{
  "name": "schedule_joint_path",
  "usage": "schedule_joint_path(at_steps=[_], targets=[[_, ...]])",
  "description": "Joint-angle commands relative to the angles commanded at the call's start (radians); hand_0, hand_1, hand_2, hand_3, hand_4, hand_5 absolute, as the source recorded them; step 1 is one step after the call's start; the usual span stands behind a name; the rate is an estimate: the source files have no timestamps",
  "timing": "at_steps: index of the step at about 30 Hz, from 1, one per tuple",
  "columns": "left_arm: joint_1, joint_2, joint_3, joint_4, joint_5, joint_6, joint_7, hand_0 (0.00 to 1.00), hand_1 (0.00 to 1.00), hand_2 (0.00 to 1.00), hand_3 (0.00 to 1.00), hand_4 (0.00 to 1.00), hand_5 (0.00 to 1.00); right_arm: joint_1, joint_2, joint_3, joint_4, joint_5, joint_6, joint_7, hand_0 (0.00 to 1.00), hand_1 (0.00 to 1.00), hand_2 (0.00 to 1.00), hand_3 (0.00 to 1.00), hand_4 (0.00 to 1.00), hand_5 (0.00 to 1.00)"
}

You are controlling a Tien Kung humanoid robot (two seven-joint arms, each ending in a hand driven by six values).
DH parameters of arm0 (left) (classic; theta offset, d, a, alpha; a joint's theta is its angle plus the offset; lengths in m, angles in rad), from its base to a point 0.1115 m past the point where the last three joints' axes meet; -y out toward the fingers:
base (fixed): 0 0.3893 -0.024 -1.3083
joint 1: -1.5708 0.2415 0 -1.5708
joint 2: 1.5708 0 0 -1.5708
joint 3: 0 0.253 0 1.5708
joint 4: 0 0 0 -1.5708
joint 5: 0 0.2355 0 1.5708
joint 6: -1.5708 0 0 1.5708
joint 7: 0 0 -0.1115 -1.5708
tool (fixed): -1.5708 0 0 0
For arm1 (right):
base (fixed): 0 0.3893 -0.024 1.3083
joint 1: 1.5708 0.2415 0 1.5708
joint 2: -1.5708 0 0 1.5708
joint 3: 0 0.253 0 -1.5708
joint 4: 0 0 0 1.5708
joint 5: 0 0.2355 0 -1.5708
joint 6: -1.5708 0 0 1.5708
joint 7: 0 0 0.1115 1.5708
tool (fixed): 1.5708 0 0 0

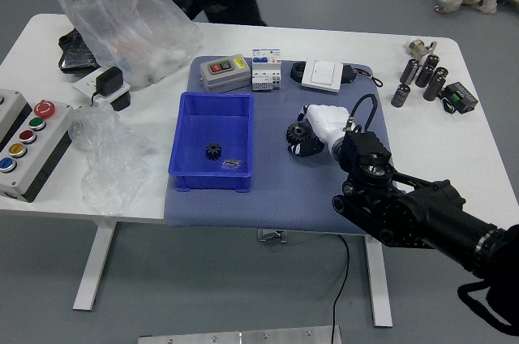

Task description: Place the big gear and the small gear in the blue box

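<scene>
Black gear (297,131) lies partly covered by the right hand (326,127).

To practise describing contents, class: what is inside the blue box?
Inside the blue box, a small black gear lies on the floor, with a small grey piece to its right. Whatever lies beneath them is covered.

We see the open, rectangular blue box (212,121) upright on the grey-blue mat (268,202), with the small gear (213,151) inside it: dark, round and toothed, on the box floor near the middle. Just right of the box, outside it, we find the big gear (297,132), also dark and toothed, partly hidden by the right hand (310,138), whose fingers are curled around its right side.
</scene>
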State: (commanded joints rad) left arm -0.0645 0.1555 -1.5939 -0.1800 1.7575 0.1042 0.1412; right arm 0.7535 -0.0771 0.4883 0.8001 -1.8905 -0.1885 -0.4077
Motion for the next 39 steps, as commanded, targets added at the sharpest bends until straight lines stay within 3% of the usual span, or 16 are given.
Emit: schedule_joint_path(at_steps=[1, 2, 18, 29, 35, 39], targets=[[0.0, 0.0, 0.0, 0.0, -0.001, 0.0, 0.0, 0.614, 0.471, 0.512, 0.671, 0.683, 0.438, -0.001, 0.0, -0.003, 0.0, -0.003, 0.0, -0.001, 0.516, 0.663, 0.603, 0.646, 0.51, 0.088], [0.0, 0.0, 0.001, 0.0, -0.001, 0.0, 0.0, 0.614, 0.472, 0.513, 0.673, 0.684, 0.439, -0.001, 0.0, -0.003, 0.001, -0.006, -0.001, -0.002, 0.504, 0.643, 0.578, 0.627, 0.526, 0.021], [0.001, -0.006, 0.014, 0.0, -0.013, 0.0, -0.005, 0.613, 0.473, 0.514, 0.683, 0.69, 0.489, 0.006, -0.025, 0.051, 0.061, -0.074, -0.038, 0.003, 0.474, 0.624, 0.564, 0.611, 0.524, 0.013], [0.01, -0.014, 0.012, 0.0, -0.01, 0.003, -0.001, 0.614, 0.472, 0.514, 0.685, 0.697, 0.505, 0.012, -0.066, 0.091, 0.257, -0.091, -0.069, 0.036, 0.501, 0.633, 0.592, 0.614, 0.516, 0.035], [0.009, -0.015, 0.014, 0.0, -0.011, 0.002, -0.003, 0.614, 0.472, 0.515, 0.687, 0.7, 0.504, 0.013, -0.063, 0.042, 0.361, -0.066, -0.092, 0.072, 0.539, 0.64, 0.629, 0.613, 0.51, 0.064], [0.01, -0.017, 0.016, 0.0, -0.011, 0.002, -0.001, 0.614, 0.473, 0.515, 0.688, 0.702, 0.505, 0.016, -0.052, -0.022, 0.371, -0.019, -0.087, 0.095, 0.575, 0.645, 0.639, 0.612, 0.519, 0.075]])
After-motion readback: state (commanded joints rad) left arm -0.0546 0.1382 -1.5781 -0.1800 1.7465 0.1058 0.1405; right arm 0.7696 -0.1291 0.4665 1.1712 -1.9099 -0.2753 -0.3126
